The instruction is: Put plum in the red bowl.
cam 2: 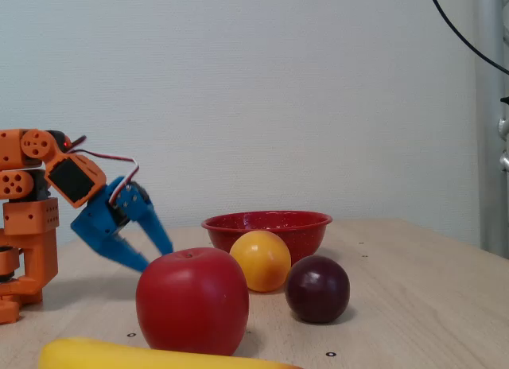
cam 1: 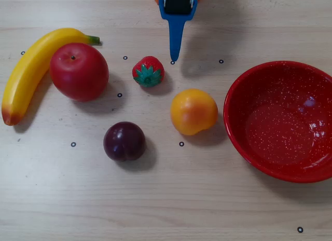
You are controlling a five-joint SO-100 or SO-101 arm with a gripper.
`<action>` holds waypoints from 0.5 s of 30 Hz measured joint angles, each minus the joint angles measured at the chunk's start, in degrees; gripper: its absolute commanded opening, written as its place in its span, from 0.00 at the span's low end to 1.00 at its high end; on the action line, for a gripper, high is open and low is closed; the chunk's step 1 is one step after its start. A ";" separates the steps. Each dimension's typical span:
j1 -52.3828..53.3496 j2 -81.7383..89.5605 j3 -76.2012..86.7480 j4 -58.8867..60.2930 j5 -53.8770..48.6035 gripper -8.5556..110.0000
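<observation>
on bare wood, plum (cam 1: pixel 124 141) lies apart from red bowl (cam 1: pixel 280 120)

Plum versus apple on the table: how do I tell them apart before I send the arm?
The plum is dark purple-maroon; the apple is bright red. The plum is clearly smaller. The plum sits alone near the orange; the apple rests against the banana. Both are round, glossy and untouched.

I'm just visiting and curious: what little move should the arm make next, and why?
Probably reach out over the table toward the plum. The gripper hangs open and empty near the arm's base, the plum sits untouched on the table, and the red bowl holds nothing.
</observation>
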 measured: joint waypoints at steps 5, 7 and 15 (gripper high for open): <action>-0.79 -10.37 -10.99 1.93 1.32 0.07; -2.02 -15.82 -16.08 4.13 1.14 0.07; -5.27 -41.84 -45.09 22.32 2.55 0.07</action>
